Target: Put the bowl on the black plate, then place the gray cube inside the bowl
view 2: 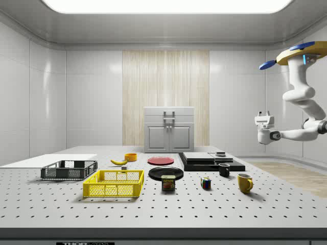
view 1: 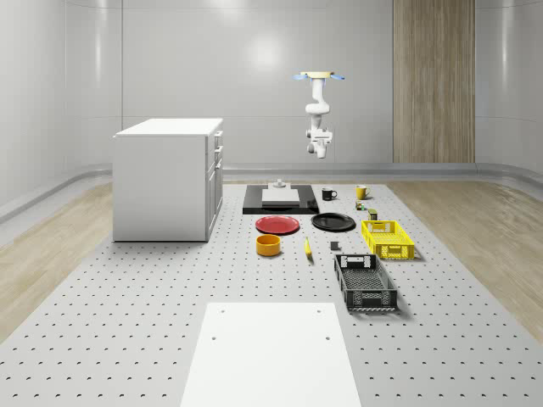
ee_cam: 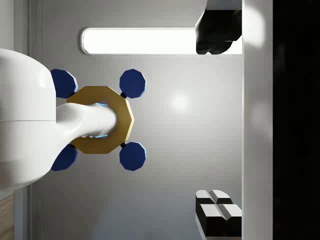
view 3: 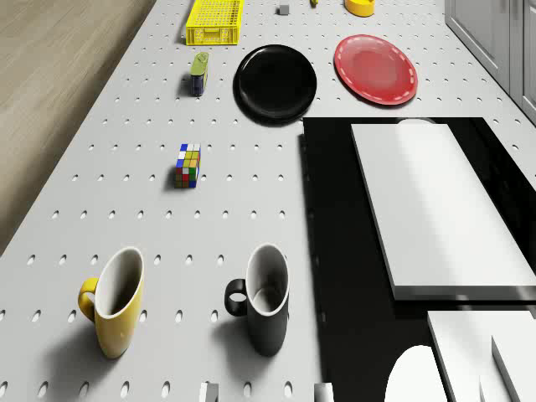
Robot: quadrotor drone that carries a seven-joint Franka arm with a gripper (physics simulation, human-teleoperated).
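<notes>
The orange bowl (view 1: 269, 245) (view 2: 131, 156) (view 3: 361, 7) stands on the table, to the whole-scene view's left of the gray cube (view 1: 334, 247) (view 3: 284, 9). Farther back lies the black plate (view 1: 333, 222) (view 2: 165, 173) (view 3: 275, 81), bare, beside a red plate (view 1: 277, 225) (view 3: 376, 69). The drone (view 1: 318, 76) (view 2: 301, 53) hovers high over the table's far end, near the mugs. My gripper (view 1: 319, 153) (view 2: 262, 122) (ee_cam: 217, 125) hangs in the air well above the table, far from bowl and cube. In the wrist view its fingers (ee_cam: 215, 37) stand wide apart, open and holding nothing.
A black slab (view 1: 254, 206) with a white block, a black mug (view 3: 261, 300) and a yellow mug (view 3: 115, 301) sit under the drone. A Rubik's cube (view 3: 188, 165), a can (view 3: 198, 73), a yellow crate (view 1: 388, 238), a black crate (view 1: 365, 282), a banana (view 1: 308, 248) and a white cabinet (view 1: 165, 178) stand around.
</notes>
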